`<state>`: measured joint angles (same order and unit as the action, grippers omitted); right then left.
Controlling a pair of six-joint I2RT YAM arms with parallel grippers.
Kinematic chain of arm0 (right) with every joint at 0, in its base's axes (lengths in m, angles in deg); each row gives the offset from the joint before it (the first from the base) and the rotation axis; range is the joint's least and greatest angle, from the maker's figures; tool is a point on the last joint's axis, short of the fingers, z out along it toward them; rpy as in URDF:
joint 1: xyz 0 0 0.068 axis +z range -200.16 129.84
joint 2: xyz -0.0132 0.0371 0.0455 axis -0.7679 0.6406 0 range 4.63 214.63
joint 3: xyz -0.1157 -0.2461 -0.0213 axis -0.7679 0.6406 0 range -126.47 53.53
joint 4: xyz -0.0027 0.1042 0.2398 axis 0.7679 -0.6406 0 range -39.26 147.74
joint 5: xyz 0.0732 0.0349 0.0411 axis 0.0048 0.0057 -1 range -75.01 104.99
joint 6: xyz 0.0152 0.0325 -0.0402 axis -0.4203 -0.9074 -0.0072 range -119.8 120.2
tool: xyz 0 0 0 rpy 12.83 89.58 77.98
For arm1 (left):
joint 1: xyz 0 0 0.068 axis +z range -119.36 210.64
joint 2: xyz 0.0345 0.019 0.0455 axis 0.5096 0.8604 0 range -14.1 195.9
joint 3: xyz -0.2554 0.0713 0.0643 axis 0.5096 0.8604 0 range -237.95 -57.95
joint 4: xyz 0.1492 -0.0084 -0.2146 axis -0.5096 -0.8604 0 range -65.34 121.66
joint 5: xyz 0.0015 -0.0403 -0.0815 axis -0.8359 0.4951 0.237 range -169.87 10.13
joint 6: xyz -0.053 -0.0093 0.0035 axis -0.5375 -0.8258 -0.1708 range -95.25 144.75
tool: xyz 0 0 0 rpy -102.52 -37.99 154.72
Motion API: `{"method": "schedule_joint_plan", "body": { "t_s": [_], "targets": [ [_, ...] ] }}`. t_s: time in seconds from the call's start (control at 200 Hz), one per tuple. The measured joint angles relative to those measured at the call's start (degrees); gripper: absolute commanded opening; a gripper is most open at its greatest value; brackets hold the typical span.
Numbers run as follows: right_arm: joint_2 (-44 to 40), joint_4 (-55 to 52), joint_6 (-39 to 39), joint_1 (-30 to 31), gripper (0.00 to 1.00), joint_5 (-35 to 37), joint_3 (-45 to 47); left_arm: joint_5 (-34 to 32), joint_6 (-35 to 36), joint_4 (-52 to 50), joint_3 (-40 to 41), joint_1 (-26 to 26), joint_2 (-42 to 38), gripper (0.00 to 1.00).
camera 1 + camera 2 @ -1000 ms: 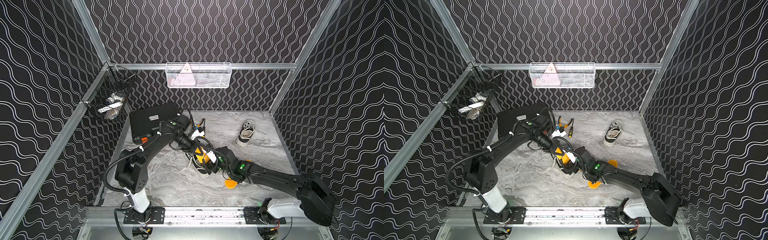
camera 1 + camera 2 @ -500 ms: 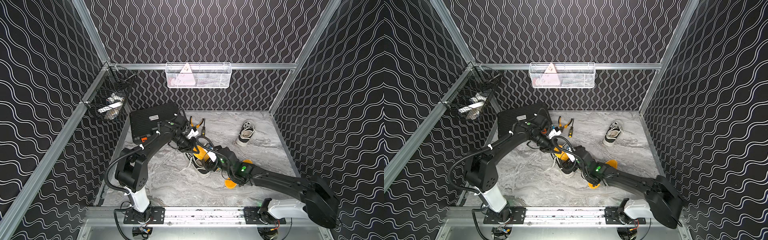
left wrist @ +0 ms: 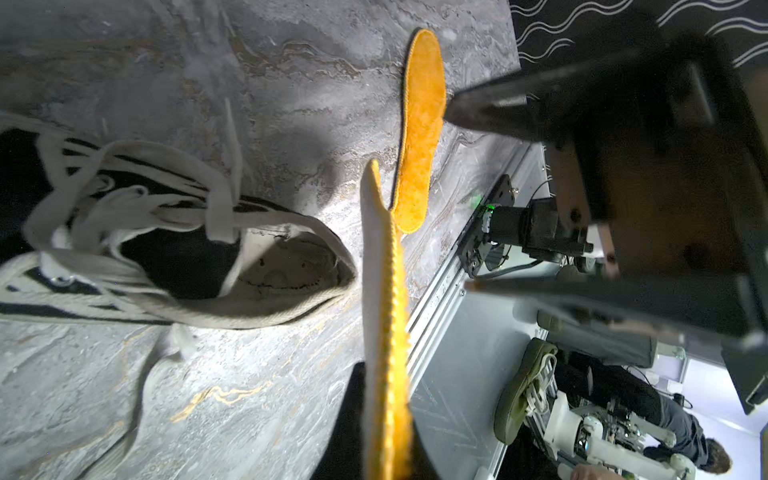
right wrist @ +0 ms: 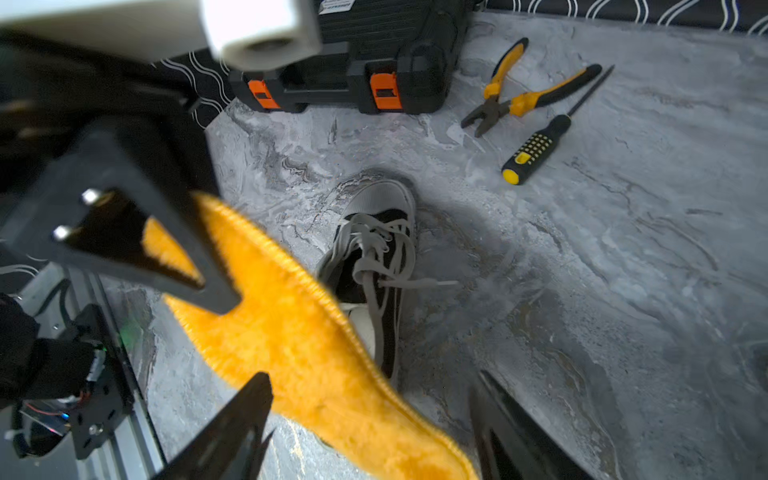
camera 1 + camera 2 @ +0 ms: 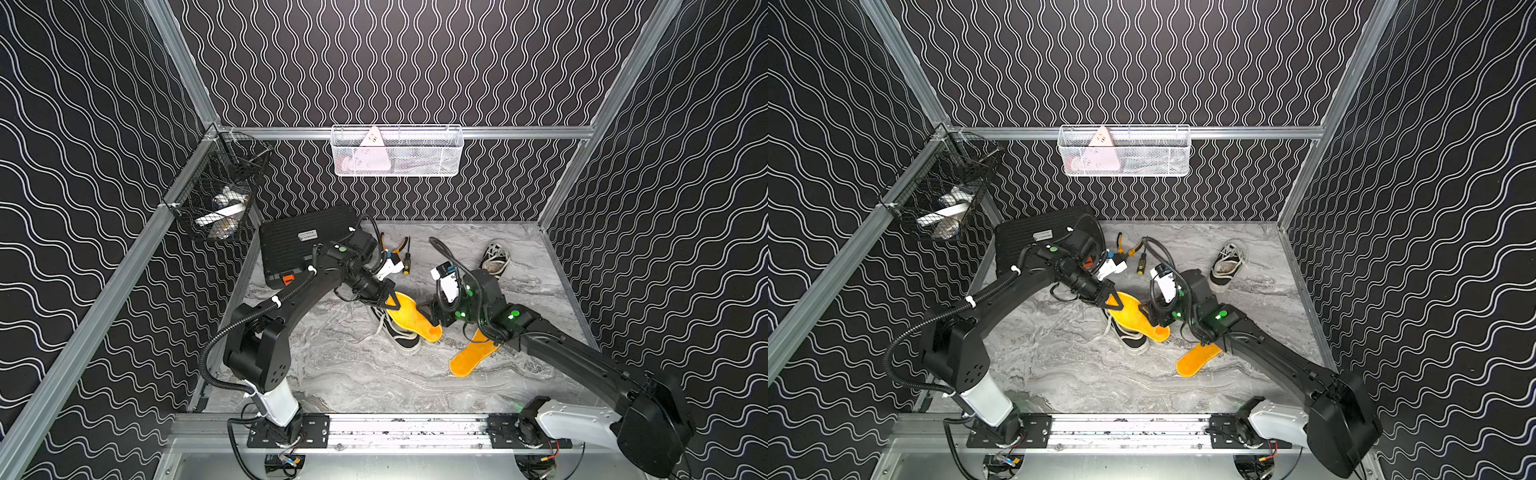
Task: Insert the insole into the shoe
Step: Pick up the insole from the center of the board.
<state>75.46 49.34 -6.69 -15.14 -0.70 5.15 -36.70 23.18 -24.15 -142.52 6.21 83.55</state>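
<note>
- Covering part of the black shoe (image 5: 397, 337) in both top views, the insole (image 5: 413, 318) is held in the air just right of the frame's centre, over the shoe and not inside it.
- One end of that insole is clamped between the closed fingers of the left gripper (image 5: 390, 302); the pinched spot itself is hidden by the black fingers.
- The other end lies between the jaws of the right gripper (image 5: 429, 316), which are seen spread wide in the right wrist view. Whether either finger touches the insole cannot be told.
- One end of the spare insole (image 5: 471, 359), lower right of centre, is hidden under the right arm.
- The contents of the black wire basket (image 5: 216, 199) at the left and the white wire basket (image 5: 397, 151) at upper centre are hard to make out.
- A grey marbled table (image 5: 332, 374) is used as the surface. It is walled by black panels with white wavy lines and edged by aluminium framing.
- Counted: two insoles, two arms and two baskets.
- Two shoes are counted, the second shoe (image 5: 494, 259) lying right of centre near the back wall.
- One black case (image 5: 303, 245), one pair of pliers (image 5: 395, 246) and one screwdriver (image 5: 407, 259) are also counted.
</note>
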Motion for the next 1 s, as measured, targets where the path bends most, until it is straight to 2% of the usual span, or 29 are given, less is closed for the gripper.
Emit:
{"method": "schedule_joint_plan", "body": {
  "t_s": [0.145,0.32,0.38,0.45,0.485,0.74,0.936,0.996],
  "targets": [
    [4.76,-2.97,1.4,-2.49,0.63,-9.97,-4.68,1.64,1.88,-0.39,-0.02,-1.25,0.09,0.07],
    [6.86,-4.2,3.23,-2.84,0.51,-18.27,-4.94,2.84,3.17,-0.5,-0.7,-2.8,1.03,0.06],
    [7.89,-4.76,3.61,-2.86,0.43,-20.33,-5.09,3.08,3.43,-0.76,-1.16,-3.02,1.2,0.06],
    [8.61,-5.27,3.93,-2.89,0.25,-21.97,-5.31,3.02,4.07,-1.2,-1.64,-3.21,1.53,0.06],
    [8.66,-5.33,3.96,-2.89,0.2,-22.6,-5.31,2.97,4.26,-1.25,-1.7,-3.21,1.64,0.06],
    [3.23,-5.33,2.86,-1.66,0.17,-21.55,-2.49,1.99,2.86,-0.44,-1.51,-3.19,2.19,0.08],
    [-0.98,-5.33,3.48,4.11,0.27,-10.32,0.98,2.27,-0.35,-0.11,-1.31,-3.15,4.13,0.09],
    [-1.14,-5.35,3.91,5.57,0.33,-6.75,1.6,2.43,-0.48,0.0,-1.29,-3.15,4.44,0.09]
  ]
}}
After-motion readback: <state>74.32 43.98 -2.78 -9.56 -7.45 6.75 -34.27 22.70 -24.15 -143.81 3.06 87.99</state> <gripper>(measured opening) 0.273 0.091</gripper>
